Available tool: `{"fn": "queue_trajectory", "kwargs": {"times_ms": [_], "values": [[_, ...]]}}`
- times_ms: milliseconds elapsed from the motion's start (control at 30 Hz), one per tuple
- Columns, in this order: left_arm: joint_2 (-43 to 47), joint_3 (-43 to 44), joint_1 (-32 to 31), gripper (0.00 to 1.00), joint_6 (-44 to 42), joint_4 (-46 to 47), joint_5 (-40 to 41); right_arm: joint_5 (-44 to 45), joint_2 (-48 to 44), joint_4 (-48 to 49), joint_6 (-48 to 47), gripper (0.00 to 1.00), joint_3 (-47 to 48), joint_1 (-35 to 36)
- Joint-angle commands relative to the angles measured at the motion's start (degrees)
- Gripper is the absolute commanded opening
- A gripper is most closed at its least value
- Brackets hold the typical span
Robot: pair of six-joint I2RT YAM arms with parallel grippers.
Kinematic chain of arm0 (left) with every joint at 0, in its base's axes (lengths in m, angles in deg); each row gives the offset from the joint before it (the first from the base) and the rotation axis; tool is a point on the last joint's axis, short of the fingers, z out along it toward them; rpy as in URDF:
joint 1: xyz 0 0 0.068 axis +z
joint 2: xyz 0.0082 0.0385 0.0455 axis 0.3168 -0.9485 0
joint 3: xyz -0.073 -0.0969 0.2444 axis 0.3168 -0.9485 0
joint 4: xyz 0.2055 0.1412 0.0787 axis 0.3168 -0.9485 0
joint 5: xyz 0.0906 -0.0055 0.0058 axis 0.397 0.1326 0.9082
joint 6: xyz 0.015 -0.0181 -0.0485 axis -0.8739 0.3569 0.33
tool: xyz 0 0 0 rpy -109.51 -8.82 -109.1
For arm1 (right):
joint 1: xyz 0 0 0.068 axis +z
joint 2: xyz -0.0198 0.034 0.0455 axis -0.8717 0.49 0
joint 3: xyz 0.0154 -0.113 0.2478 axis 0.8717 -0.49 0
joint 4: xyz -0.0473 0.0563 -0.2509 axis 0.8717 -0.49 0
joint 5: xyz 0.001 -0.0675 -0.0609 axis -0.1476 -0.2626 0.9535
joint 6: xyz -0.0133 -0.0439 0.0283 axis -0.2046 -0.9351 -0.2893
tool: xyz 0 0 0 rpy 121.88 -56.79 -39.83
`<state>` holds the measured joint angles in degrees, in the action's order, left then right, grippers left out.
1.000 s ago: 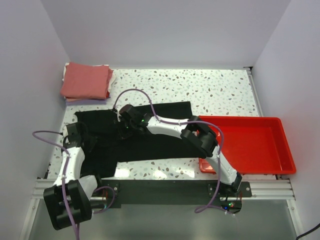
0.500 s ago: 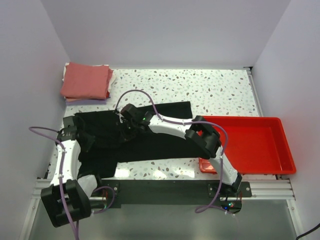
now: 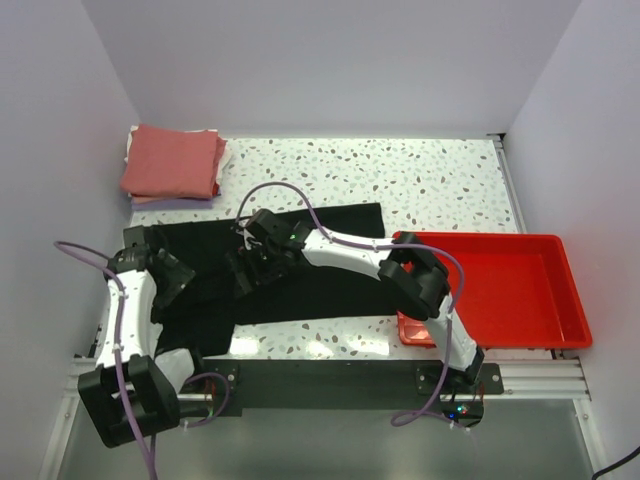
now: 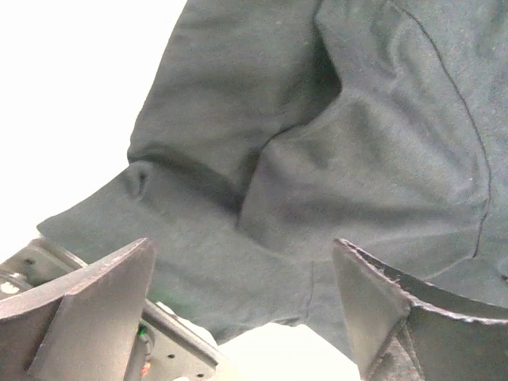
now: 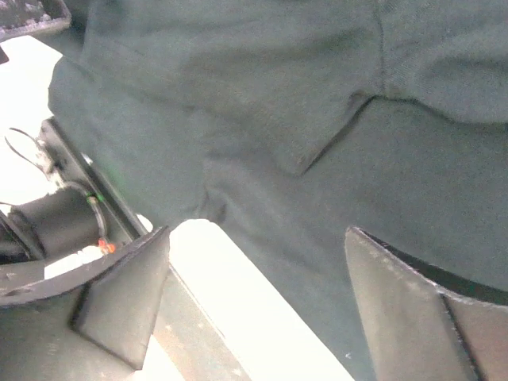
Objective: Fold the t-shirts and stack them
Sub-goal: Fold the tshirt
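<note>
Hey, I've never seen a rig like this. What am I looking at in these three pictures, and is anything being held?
Two robot arms are bolted to a speckled table. The wide picture looks down from above and behind them; the other two come from cameras on each wrist. A black t-shirt lies across the middle, a folded pile of shirts, salmon-red on top, sits far left, and a red tray stands on the right. The left gripper and right gripper are over the black shirt, both open, holding nothing.
</note>
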<state>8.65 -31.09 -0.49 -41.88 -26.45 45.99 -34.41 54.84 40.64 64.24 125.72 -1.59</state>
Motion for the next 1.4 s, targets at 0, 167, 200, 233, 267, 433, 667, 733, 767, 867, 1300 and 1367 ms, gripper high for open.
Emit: {"fn": "queue_trajectory", "kwargs": {"times_ms": [0,167,200,233,267,433,667,733,767,867,1300,1367], "values": [[3.47,4.09,0.3,1.0,-2.86,-3.71,2.1,-1.18,-6.64,-0.73,-1.19,0.99,-0.24,0.08],[5.15,8.57,0.3,1.0,-3.83,-0.56,-2.73,-0.13,-9.1,-0.91,-1.89,0.99,-1.2,-0.97],[4.97,9.01,0.3,1.0,-3.66,0.24,-3.78,0.65,-9.45,-1.17,-2.07,0.99,-1.29,-1.32],[4.62,9.45,0.39,1.0,-3.14,1.2,-5.88,1.36,-10.24,-1.43,-2.24,0.99,-1.47,-2.28],[4.27,9.46,0.39,1.0,-2.52,3.3,-6.51,1.97,-10.68,-1.61,-2.51,0.99,-2.08,-2.99],[2.17,6.39,0.3,1.0,0.12,12.01,-11.59,3.03,-13.15,-1.52,-2.33,0.99,-5.95,-9.65],[-4.25,-6.44,-0.05,1.0,0.73,25.1,-15.83,6.55,-14.64,-1.08,-4.44,0.99,-12.37,-14.24],[-6.62,-9.51,-0.22,1.0,1.43,29.48,-17.4,6.55,-14.73,-0.64,-4.62,0.99,-13.42,-14.68],[-7.07,-10.48,-0.48,1.0,1.53,30.64,-18.11,6.55,-14.64,-0.64,-4.97,0.99,-13.6,-14.77],[-8.56,-11.73,-0.84,1.0,1.26,29.35,-15.67,7.07,-14.56,-1.52,-5.5,0.99,-13.69,-15.12],[-3.03,-2.68,-1.01,1.0,3.11,16.6,-3.97,10.24,-16.05,-2.58,-6.29,0.99,-14.04,-16.44],[-2.5,0.31,-0.93,1.0,2.58,15.19,-3.79,10.68,-17.01,-2.58,-6.46,0.99,-14.3,-16.79]]}}
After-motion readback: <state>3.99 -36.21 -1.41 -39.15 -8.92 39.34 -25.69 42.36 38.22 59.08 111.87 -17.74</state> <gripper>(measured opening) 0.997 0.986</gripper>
